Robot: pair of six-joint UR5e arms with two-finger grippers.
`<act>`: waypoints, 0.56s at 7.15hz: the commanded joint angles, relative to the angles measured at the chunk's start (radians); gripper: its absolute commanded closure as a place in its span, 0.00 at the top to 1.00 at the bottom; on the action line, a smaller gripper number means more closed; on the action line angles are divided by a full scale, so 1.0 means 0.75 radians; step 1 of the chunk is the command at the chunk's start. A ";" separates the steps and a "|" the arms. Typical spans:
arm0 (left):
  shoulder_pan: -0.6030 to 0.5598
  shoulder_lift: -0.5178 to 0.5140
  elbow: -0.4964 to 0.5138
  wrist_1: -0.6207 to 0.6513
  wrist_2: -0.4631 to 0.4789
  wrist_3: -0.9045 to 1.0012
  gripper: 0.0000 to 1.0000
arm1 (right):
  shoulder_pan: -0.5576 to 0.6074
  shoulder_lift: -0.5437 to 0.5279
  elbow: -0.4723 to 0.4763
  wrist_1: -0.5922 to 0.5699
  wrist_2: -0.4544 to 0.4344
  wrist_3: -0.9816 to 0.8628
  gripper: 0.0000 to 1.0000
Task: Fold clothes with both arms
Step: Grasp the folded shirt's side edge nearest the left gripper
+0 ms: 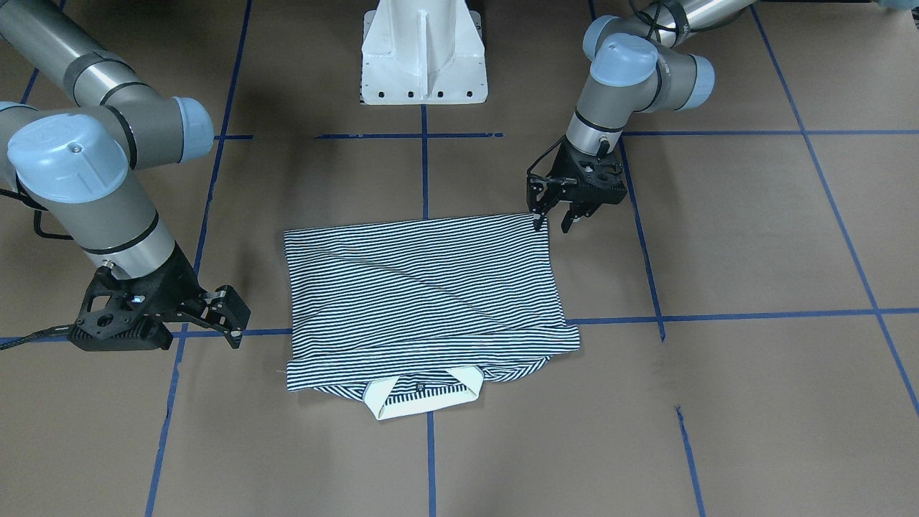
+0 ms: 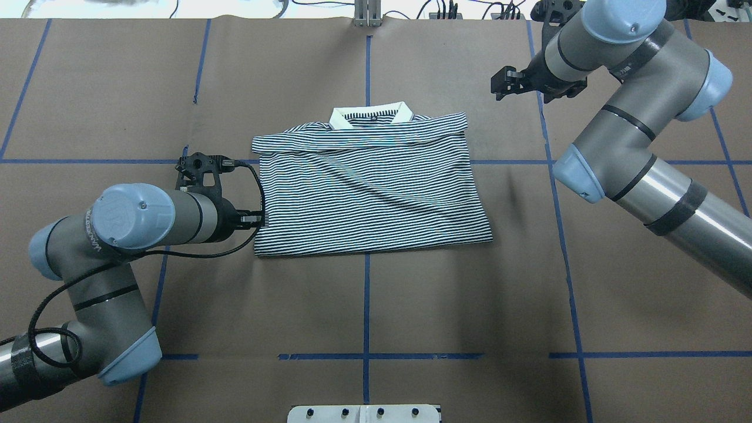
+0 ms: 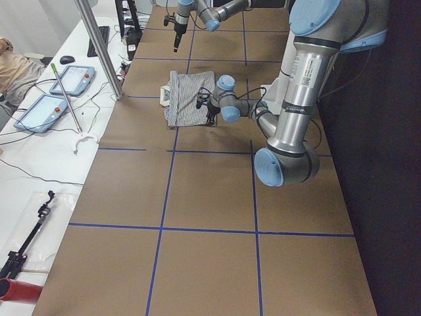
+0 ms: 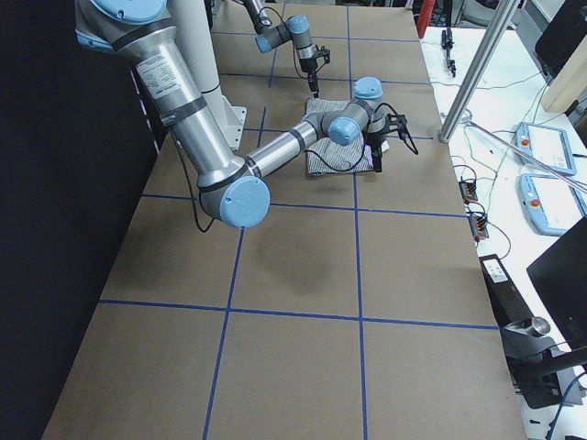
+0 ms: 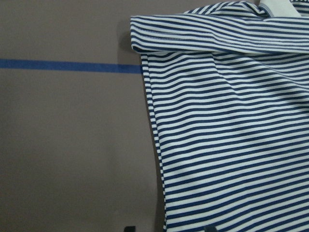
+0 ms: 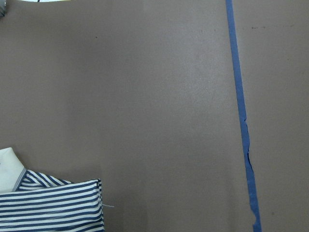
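Left end effector (image 1: 553,224), fingers apart, astride polo shirt (image 1: 423,287) corner, right of centre. I'd pinch all layers, low on worktop (image 1: 718,251). Right end effector (image 1: 231,319) opening: full.

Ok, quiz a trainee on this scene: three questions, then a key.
1. True or false: the right pincer touches the shirt.
2. The collar lies: A) on the side nearest the base; B) on the side farthest from the base; C) under an arm.
3. Which pincer stands at a corner of the shirt?
Key: 1 false; 2 B; 3 the left pincer.
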 commanded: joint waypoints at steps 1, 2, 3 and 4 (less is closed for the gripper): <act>0.039 0.001 0.003 0.002 0.003 -0.009 0.57 | 0.000 -0.012 0.000 -0.002 -0.007 0.000 1.00; 0.049 0.003 0.005 0.002 0.005 -0.015 0.57 | 0.000 -0.014 0.000 -0.002 -0.007 0.000 1.00; 0.073 -0.003 0.005 0.004 0.007 -0.039 0.52 | 0.000 -0.014 0.000 -0.002 -0.007 0.000 1.00; 0.100 -0.005 0.007 0.004 0.007 -0.050 0.37 | 0.000 -0.014 -0.002 -0.002 -0.007 0.000 1.00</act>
